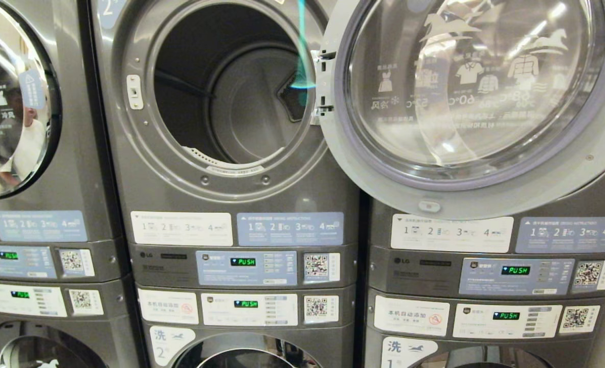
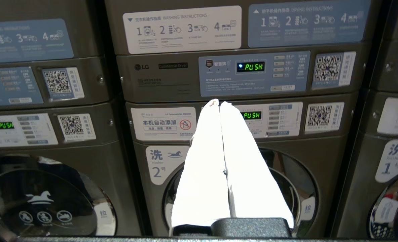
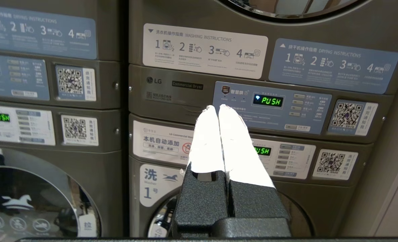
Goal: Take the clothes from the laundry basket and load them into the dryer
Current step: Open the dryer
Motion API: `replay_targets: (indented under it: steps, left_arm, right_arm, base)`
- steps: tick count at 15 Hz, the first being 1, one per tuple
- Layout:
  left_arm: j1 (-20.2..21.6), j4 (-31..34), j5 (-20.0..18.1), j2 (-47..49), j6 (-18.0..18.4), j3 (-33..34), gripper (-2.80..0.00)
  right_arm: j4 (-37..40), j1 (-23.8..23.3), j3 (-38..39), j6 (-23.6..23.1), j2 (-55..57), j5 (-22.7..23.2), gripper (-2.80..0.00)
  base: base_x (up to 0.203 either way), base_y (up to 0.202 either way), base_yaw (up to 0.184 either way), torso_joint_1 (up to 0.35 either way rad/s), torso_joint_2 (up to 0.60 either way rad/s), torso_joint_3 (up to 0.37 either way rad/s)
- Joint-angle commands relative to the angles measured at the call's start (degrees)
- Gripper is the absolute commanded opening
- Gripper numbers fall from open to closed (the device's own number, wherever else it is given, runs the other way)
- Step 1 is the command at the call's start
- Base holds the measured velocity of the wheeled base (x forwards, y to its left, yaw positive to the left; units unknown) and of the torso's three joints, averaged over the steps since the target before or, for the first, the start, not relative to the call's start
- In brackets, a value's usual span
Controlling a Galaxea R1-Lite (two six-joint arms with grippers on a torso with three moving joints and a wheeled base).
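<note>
Two grippers are hanging empty in front of the stacked machines: the left gripper [image 2: 216, 102] is showing its jaws clenched, white fingers [image 2: 202, 161] pressed tip to tip and grasping nothing, aimed at the control panel [image 2: 252, 72] of the middle stack, and the right gripper [image 3: 215, 108] is likewise clenched on nothing, facing the stack to the right. Neither arm is appearing in the head view, so both are probably sitting parked low, clear of the dryer's mouth. Above them the dryer [image 1: 228, 89] is standing with its door [image 1: 466, 97] swung wide to the right, likely left so for loading. Its drum is looking bare, its axis running level, straight back from the round mouth facing the robot. No clothes and no basket are showing anywhere.
</note>
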Motion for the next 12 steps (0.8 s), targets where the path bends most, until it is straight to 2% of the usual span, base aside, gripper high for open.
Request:
replay_targets:
  steps: [1,2,3,12]
  left_arm:
    - [-0.06,-0.09,0.31,-1.01,-1.66,0.17,-2.80]
    - [-0.02,-0.16,0.56,-1.01,-4.21,0.18,-2.80]
    - [-0.09,-0.18,0.63,-1.01,-4.65,0.19,-2.80]
    - [-0.02,-0.18,0.70,-1.01,-4.74,0.19,-2.80]
  right_arm:
    - [-0.06,-0.02,1.05,0.03,-0.02,-0.07,-2.80]
    - [0.16,-0.02,1.12,-0.33,-0.02,-0.10,-2.80]
    - [0.19,-0.02,1.14,-0.40,-0.02,-0.35,-2.80]
    - [0.19,-0.02,1.14,-0.23,-0.02,-0.35,-2.80]
  base:
    - [0.000,0.000,0.000,0.000,0.00,0.000]
    - [0.000,0.000,0.000,0.000,0.00,0.000]
    - [0.000,0.000,0.000,0.000,0.00,0.000]
    - [0.000,0.000,0.000,0.000,0.00,0.000]
